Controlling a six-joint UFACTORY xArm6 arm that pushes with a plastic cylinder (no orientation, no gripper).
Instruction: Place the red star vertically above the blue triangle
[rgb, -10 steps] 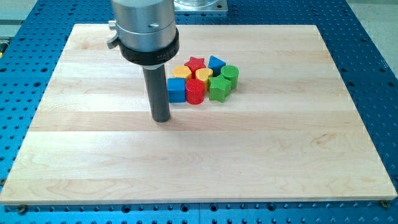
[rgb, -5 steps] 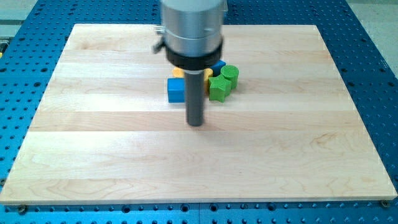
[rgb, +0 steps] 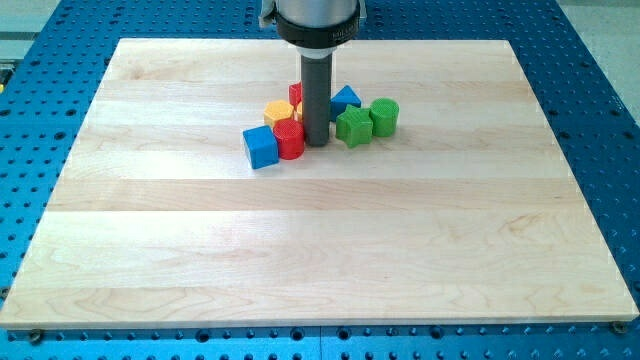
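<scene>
My tip (rgb: 316, 142) stands in the middle of the block cluster near the board's top centre. The red star (rgb: 295, 94) is mostly hidden behind the rod, only its left edge showing. The blue triangle (rgb: 346, 99) sits just right of the rod. A red cylinder (rgb: 290, 139) touches the tip's left side, with a blue cube (rgb: 260, 147) to its left. A yellow block (rgb: 277, 111) lies behind them. A green star-like block (rgb: 352, 128) and a green cylinder (rgb: 384, 116) lie to the right.
A yellow block is barely visible as a sliver beside the rod (rgb: 299, 112). The wooden board (rgb: 320, 250) rests on a blue perforated table (rgb: 600, 120). The arm's metal body (rgb: 312, 18) hangs over the board's top edge.
My tip moved right, then up into the cluster, splitting it. The red cylinder and blue cube shifted left; the green cylinder shifted right and the green star back.
</scene>
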